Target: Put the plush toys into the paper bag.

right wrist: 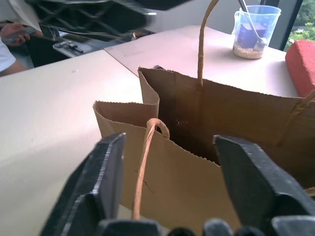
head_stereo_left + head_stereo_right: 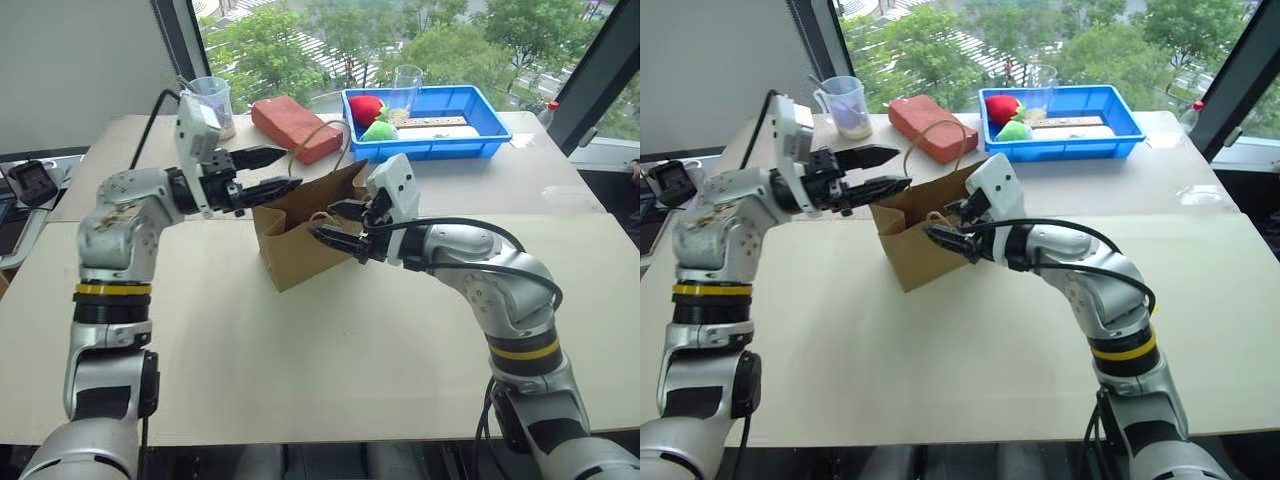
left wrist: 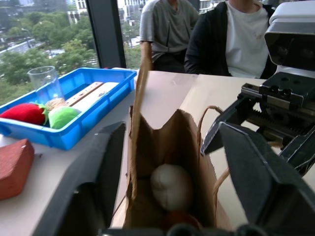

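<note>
The paper bag (image 2: 300, 235) stands upright and open near the middle of the frame, on the pale surface (image 2: 330, 340), with bare room all round its base. Looking down into its mouth, the white plush toy (image 3: 171, 186) lies at the bottom, and a reddish-brown toy (image 3: 181, 218) peeks out just beside it. The left gripper (image 2: 277, 172) hangs at the bag's upper-left rim, jaws apart and gripping nothing. The right gripper (image 2: 338, 222) sits at the bag's right rim, jaws apart too, a cord handle (image 1: 143, 167) looping up between them. Toward the top of the frame lie a red block (image 2: 295, 127), a measuring cup (image 2: 211, 104) and a blue tray (image 2: 425, 122), well apart from the bag.
</note>
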Controlling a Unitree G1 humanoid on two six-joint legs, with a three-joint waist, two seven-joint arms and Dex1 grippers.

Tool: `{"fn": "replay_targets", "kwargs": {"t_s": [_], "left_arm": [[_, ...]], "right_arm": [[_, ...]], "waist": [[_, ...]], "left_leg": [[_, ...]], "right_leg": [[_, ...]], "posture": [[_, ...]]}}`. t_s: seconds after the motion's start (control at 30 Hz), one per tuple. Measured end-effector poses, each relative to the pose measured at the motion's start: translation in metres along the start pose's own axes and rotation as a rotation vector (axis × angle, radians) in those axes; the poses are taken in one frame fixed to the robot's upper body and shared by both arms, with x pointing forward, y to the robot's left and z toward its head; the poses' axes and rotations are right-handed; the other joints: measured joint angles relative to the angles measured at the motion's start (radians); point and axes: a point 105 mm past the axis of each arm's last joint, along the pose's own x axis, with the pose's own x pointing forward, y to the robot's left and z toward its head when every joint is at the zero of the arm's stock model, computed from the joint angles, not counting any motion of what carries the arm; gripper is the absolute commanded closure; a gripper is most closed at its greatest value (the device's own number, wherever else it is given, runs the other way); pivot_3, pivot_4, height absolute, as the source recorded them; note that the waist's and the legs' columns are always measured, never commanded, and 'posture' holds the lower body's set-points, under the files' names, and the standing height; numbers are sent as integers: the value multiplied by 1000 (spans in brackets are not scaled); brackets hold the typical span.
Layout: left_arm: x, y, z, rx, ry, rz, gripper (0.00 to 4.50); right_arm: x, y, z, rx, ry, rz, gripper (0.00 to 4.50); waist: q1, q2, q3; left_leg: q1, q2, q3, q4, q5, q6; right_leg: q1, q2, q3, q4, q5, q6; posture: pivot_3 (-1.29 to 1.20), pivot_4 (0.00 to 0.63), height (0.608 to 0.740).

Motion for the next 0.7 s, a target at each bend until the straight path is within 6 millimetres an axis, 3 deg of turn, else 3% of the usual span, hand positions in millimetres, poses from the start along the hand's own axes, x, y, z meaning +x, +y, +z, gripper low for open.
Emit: {"fn": "replay_targets", "kwargs": {"t_s": [0.07, 0.23, 0.53, 0.7], "left_arm": [[-16, -2, -6, -15, 35, 28, 0], [-31, -10, -28, -84, 97, 36, 0], [-17, -6, -52, -146, 79, -27, 0], [-8, -15, -64, -155, 100, -127, 0]], "right_arm": [[-3, -3, 4, -22, -1, -1, 50], [-3, -5, 11, -42, -15, 22, 50], [-3, -9, 9, -43, 2, 42, 50], [-3, -9, 9, -46, 4, 40, 50]], "waist": [[0, 0, 0], [9, 0, 0], [21, 0, 0], [19, 0, 0]], "left_leg": [[1, 0, 0, -1, 0, 0], [1, 0, 0, 0, 0, 0], [0, 0, 0, 0, 0, 0], [0, 0, 0, 0, 0, 0]], "right_leg": [[1, 0, 0, 0, 0, 0], [1, 0, 0, 0, 0, 0], [1, 0, 0, 0, 0, 0], [0, 0, 0, -1, 0, 0]], "posture": [[0, 150, 740], [0, 150, 740], [0, 150, 740], [0, 150, 740]]}}
